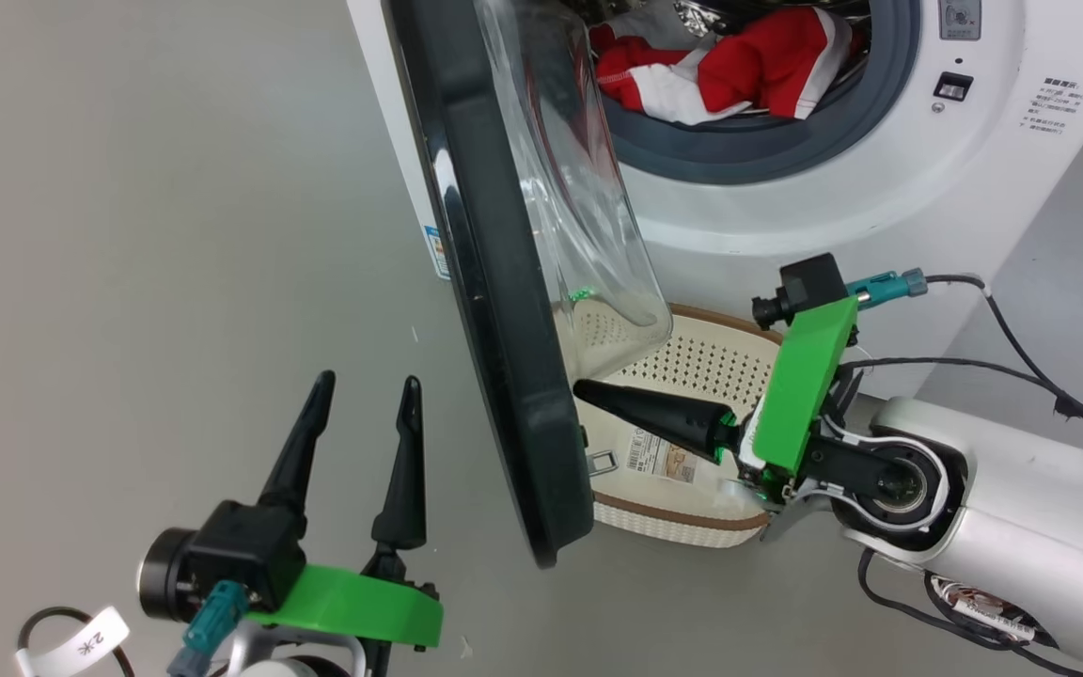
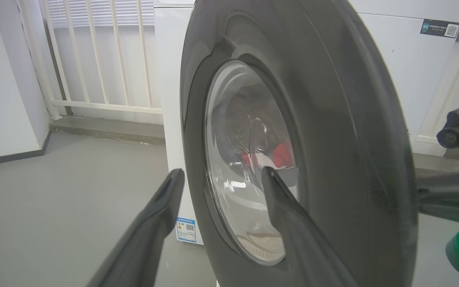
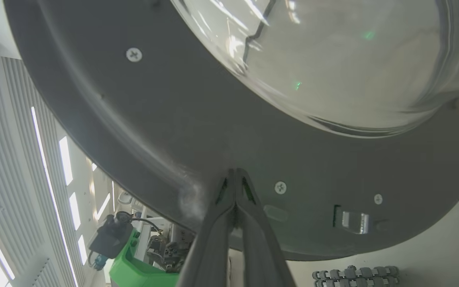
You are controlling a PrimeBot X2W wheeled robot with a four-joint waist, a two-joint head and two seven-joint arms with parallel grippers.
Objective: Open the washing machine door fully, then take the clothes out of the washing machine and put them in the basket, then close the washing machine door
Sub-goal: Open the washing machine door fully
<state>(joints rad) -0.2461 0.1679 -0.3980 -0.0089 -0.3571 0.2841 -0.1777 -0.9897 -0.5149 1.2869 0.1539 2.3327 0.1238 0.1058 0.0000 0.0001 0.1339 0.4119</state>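
Note:
The washing machine (image 1: 786, 216) stands at the top right with its door (image 1: 494, 310) swung out, edge-on to the head view. Red and white clothes (image 1: 739, 66) lie in the drum mouth and show through the door's glass (image 2: 277, 155). The basket (image 1: 711, 362) sits on the floor below the opening, partly behind the door. My right gripper (image 1: 584, 387) is shut and empty, its tip pressed against the inner face of the door rim (image 3: 235, 171). My left gripper (image 1: 368, 381) is open on the door's outer side, apart from it (image 2: 219, 175).
Grey floor spreads to the left of the machine. A white railing (image 2: 106, 59) and a wall stand behind it. Cables (image 1: 1021, 357) trail from my right arm near the machine's right corner. The door's metal latch (image 3: 355, 221) sits beside my right fingertips.

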